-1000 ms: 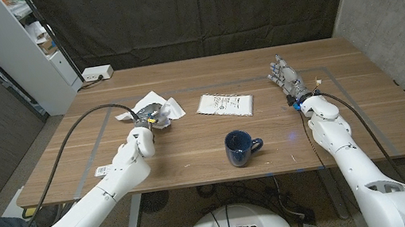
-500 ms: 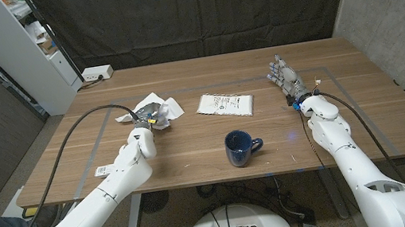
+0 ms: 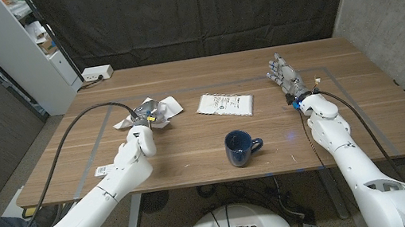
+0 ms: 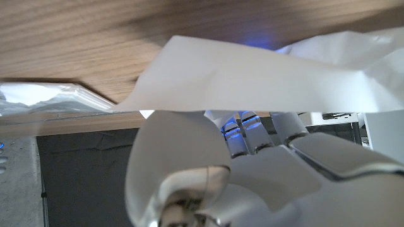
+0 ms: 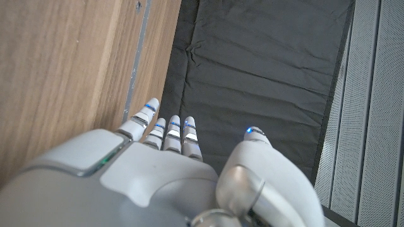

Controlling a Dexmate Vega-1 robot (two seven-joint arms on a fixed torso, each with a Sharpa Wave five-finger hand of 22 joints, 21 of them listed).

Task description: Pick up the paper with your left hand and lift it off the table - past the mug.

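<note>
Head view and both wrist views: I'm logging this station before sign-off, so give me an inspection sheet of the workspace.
Surface: wooden table, grey tape lines on it.
Job's things: white paper crumpled in the left hand's grip; blue mug upright near the front middle.
Clutter: flat white packet behind the mug.
Hands: left hand holds the paper; right hand holds nothing, fingers apart.
Cables: black cable along the left arm; white power strip at the far edge.
Surroundings: dark curtain, shelf at left.
</note>
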